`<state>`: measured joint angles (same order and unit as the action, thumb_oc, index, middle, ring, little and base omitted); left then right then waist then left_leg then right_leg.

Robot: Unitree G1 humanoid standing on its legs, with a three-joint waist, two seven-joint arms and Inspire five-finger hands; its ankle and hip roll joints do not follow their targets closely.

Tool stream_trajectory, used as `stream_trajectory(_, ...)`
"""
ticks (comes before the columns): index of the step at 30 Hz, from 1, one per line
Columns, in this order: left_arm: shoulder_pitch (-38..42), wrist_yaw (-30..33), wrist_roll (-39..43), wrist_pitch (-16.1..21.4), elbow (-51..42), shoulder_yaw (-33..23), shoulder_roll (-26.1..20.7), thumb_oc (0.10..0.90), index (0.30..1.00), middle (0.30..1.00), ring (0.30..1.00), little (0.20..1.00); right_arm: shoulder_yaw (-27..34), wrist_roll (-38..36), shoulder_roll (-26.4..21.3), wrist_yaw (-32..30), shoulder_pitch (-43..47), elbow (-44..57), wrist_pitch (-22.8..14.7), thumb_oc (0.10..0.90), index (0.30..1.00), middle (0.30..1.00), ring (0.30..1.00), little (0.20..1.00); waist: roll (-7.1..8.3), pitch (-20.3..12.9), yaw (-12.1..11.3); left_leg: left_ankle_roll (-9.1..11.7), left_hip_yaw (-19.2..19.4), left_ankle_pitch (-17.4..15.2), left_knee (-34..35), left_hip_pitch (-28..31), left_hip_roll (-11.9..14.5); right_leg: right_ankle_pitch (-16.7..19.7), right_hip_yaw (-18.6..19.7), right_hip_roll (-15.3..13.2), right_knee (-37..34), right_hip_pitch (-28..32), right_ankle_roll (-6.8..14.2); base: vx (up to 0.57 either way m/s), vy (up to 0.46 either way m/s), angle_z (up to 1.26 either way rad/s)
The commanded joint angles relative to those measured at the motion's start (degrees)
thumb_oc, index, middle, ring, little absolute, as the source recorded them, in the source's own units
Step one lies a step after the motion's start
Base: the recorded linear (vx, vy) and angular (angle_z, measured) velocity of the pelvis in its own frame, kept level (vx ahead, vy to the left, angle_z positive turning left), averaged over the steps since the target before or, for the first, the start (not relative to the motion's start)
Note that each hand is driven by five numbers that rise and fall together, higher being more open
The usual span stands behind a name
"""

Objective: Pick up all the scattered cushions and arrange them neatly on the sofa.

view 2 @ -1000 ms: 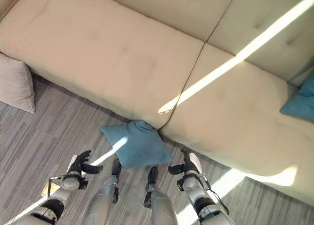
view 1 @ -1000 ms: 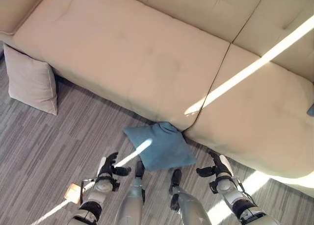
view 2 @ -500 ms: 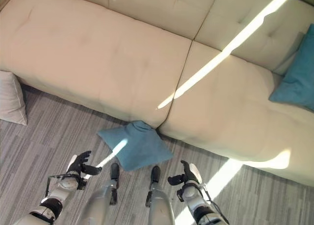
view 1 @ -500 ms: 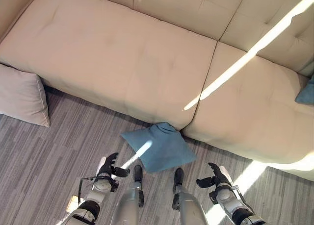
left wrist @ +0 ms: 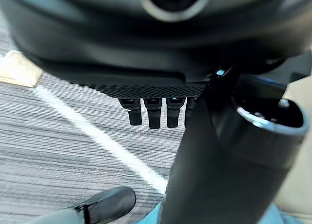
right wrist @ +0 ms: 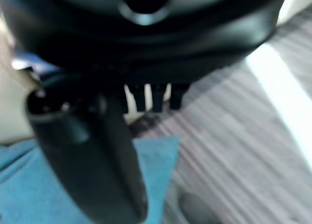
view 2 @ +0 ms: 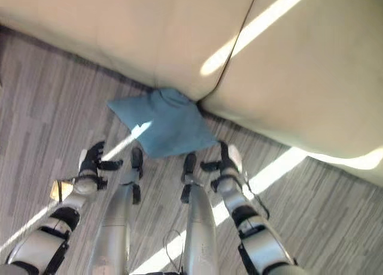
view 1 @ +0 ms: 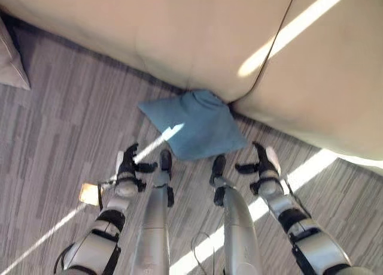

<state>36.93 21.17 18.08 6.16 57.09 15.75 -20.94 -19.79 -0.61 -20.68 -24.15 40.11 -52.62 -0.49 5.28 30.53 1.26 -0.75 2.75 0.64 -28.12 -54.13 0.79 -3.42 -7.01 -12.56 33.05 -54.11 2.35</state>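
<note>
Blue fabric marks the cushion [view 1: 194,124], lying flat on the striped grey carpet [view 1: 66,125] with one corner tucked against the beige sofa [view 1: 179,35] front, below the seam between seats. Since a second ago the view has been tilted down and the sofa's back lost from it (camera motion, not the cushion's). Both hands have been brought nearer: left hand [view 1: 128,166] and right hand [view 1: 262,165] flank the cushion, fingers relaxed, nothing grasped. Pickup is judged imminent. The cushion looks soft, slightly rumpled, sun-striped.
</note>
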Motion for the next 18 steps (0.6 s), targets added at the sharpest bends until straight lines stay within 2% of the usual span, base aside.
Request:
stream_trajectory(1, -2.8, 4.0, 1.9, 3.7, -3.8, -1.5, -1.3, 0.800, 0.900, 0.900, 0.900, 0.900, 1.0, -2.1, -4.5, -6.7, -3.8, 4.9, -2.0, 0.800, 0.900, 0.900, 0.900, 0.900, -1.65, -6.1, 0.7, 3.7, -4.1, -10.1, -5.4, -3.9, 3.7, -1.9, 2.0, -2.4, -3.4, -2.1, 2.5, 0.03, 0.016, 0.00)
stream_trajectory(3, -0.3, 5.4, 3.3, 3.9, -5.8, -1.7, -1.3, 0.800, 0.900, 0.900, 0.900, 0.900, 1.5, -3.0, -5.3, -8.7, 0.5, 6.3, -2.6, 0.800, 0.900, 0.900, 0.900, 0.900, -2.25, -6.0, 1.0, 3.4, -4.5, -10.6, -7.6, -9.5, 3.6, -3.3, 3.1, -2.6, 0.3, -8.2, 2.1, 0.06, 0.020, 0.01)
stream_trajectory(7, 3.0, 6.6, 4.2, 3.9, -7.0, -1.2, -1.8, 0.800, 0.900, 0.900, 0.900, 0.900, 1.6, -4.4, -6.1, -10.5, 5.1, 7.2, -3.5, 0.800, 0.900, 0.900, 0.900, 0.900, -2.38, -6.0, 1.3, 2.8, -5.2, -11.4, -9.7, -15.1, 3.1, -4.6, 4.5, -2.4, 3.8, -14.5, 1.9, 0.02, -0.004, 0.04)
stream_trajectory(14, 9.0, 8.3, 4.8, 3.4, -6.8, -0.1, -2.9, 0.800, 0.900, 0.900, 0.900, 0.900, 0.2, -6.4, -6.7, -11.5, 11.9, 7.2, -4.1, 0.800, 0.900, 0.900, 0.900, 0.900, -2.14, -5.5, 1.2, 2.3, -5.9, -11.7, -12.0, -21.4, 2.0, -5.8, 5.2, -2.5, 7.1, -21.1, 2.1, 0.04, -0.027, 0.05)
stream_trajectory(18, 12.6, 10.8, 7.5, 3.4, -7.1, 0.2, -1.6, 0.800, 0.900, 0.900, 0.900, 0.900, -3.0, -7.9, -5.3, -11.4, 17.5, 6.1, -3.5, 0.800, 0.900, 0.900, 0.900, 0.900, -1.80, -5.3, 0.5, 2.1, -6.5, -11.8, -12.9, -25.0, 1.3, -6.1, 5.2, -2.7, 8.9, -24.8, 2.5, 0.06, -0.044, 0.11)
